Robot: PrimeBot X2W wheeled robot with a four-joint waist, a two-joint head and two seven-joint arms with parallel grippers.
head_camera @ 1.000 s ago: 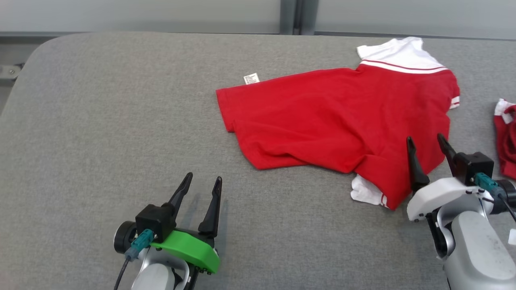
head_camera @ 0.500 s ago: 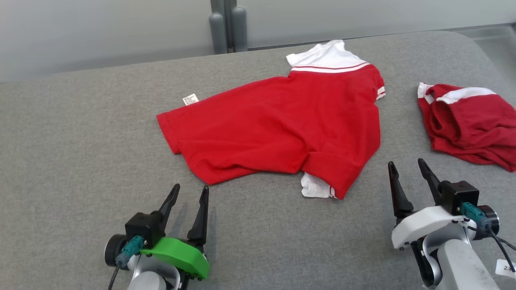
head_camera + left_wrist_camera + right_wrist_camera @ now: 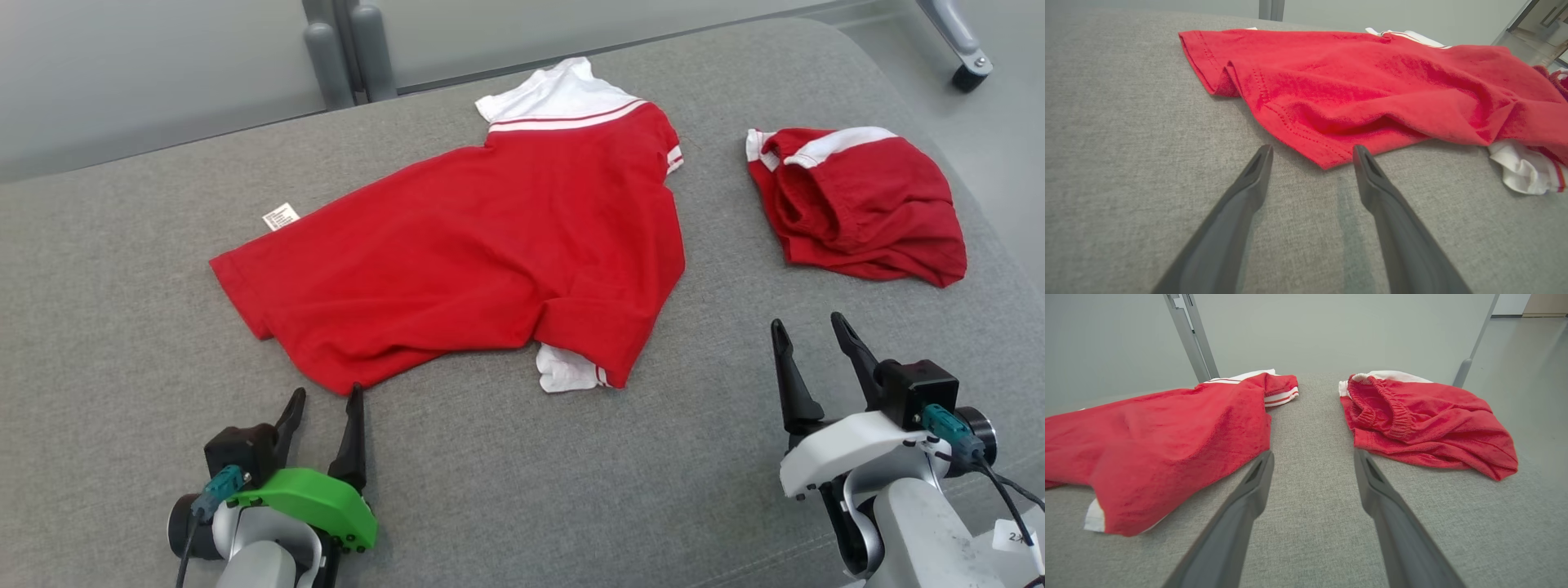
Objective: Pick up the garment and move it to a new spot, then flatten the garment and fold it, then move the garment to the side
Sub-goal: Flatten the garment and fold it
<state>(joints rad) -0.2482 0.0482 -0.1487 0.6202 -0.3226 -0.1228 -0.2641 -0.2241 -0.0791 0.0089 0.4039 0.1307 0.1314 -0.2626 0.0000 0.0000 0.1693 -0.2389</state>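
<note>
Shirt: The red shirt [image 3: 490,237] lies on the gray table [image 3: 122,286], in the middle and a bit toward the far edge. Its white collar points away from me.
Shape of shirt: It is mostly spread out, but it is not flat. One white sleeve [image 3: 567,371] is tucked under the near side, and there are bumps in the cloth.
Shorts: The red shorts [image 3: 865,212] sit in a crumpled heap to the right, apart from the shirt.
My left hand: My left hand [image 3: 326,392] is wide open and holds nothing. Its fingers point at the shirt's bottom corner [image 3: 1325,157] and are just beside it.
My right hand: My right hand [image 3: 807,322] is wide open too, with nothing in it. It rests over bare table between the shirt and the shorts.
Done: I think the shirt is in its spot now (I cannot be sure it is the one I must fold).
Left to do: Smooth it flat, fold it, then slide it to the side. No fold is made yet.
Tag: A small white tag [image 3: 280,216] pokes out by the shirt's far edge. It has dark lines of print, too tiny to read.
Sticker: A sticker [image 3: 1016,536] on my right arm starts with a 2, and the rest is cut off.
</note>
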